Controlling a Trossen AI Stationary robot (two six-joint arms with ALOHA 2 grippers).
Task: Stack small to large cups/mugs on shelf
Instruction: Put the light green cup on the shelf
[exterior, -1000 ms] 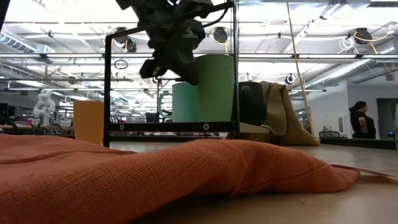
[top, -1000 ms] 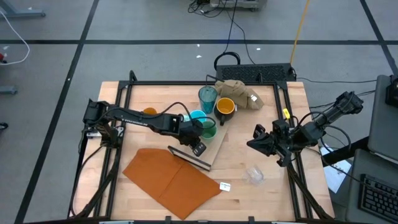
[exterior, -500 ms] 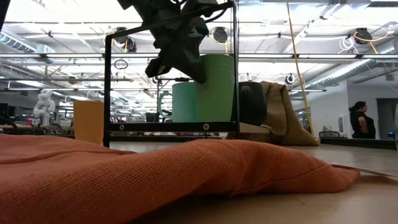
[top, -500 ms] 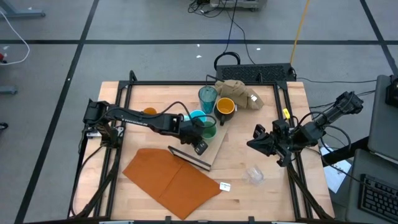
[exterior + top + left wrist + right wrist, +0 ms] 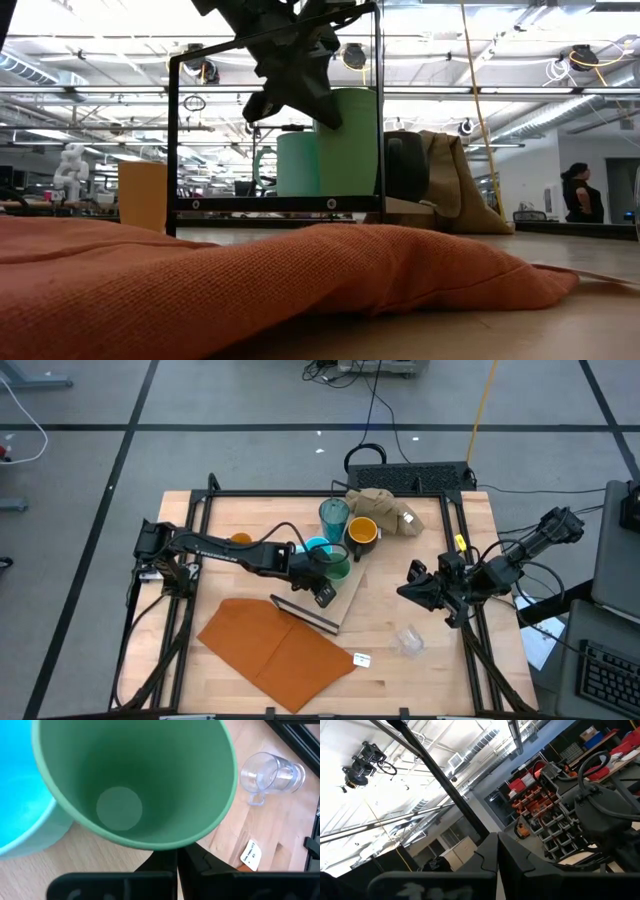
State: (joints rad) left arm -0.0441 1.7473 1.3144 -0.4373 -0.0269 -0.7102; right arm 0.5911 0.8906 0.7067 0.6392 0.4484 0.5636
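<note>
My left gripper (image 5: 325, 575) is shut and empty, close against the green cup (image 5: 337, 567) over the far end of the shelf (image 5: 345, 598), a pale board with a dark strip (image 5: 303, 615) at its near end. The light blue mug (image 5: 316, 547) stands right beside the green cup. Behind them are the teal tumbler (image 5: 334, 515) and the dark yellow-lined mug (image 5: 362, 532). The orange cup (image 5: 240, 540) stands farther left. On the table to the right, the clear glass (image 5: 408, 641) lies on its side. My right gripper (image 5: 412, 588) waits there, shut and holding nothing. My left gripper is outside the green cup, below its rim (image 5: 165, 846), on the side toward the wrist, and the fingers (image 5: 200, 865) close together there. It comes from the table's left, slanting down. In the left wrist view I look straight into the cup's mouth. Whether its base rests on the shelf, I cannot tell.
The orange-brown sheet (image 5: 275, 650) covers the near left of the table and fills the foreground of the low view (image 5: 250, 280). The tan cloth lump (image 5: 385, 508) lies at the far edge. A small white tag (image 5: 361, 659) lies near the sheet. Black frame rails line both table sides.
In the low view my left gripper has shifted a little toward the table's right and slightly up, while the green cup has stayed in place. It has stayed shut and empty.
</note>
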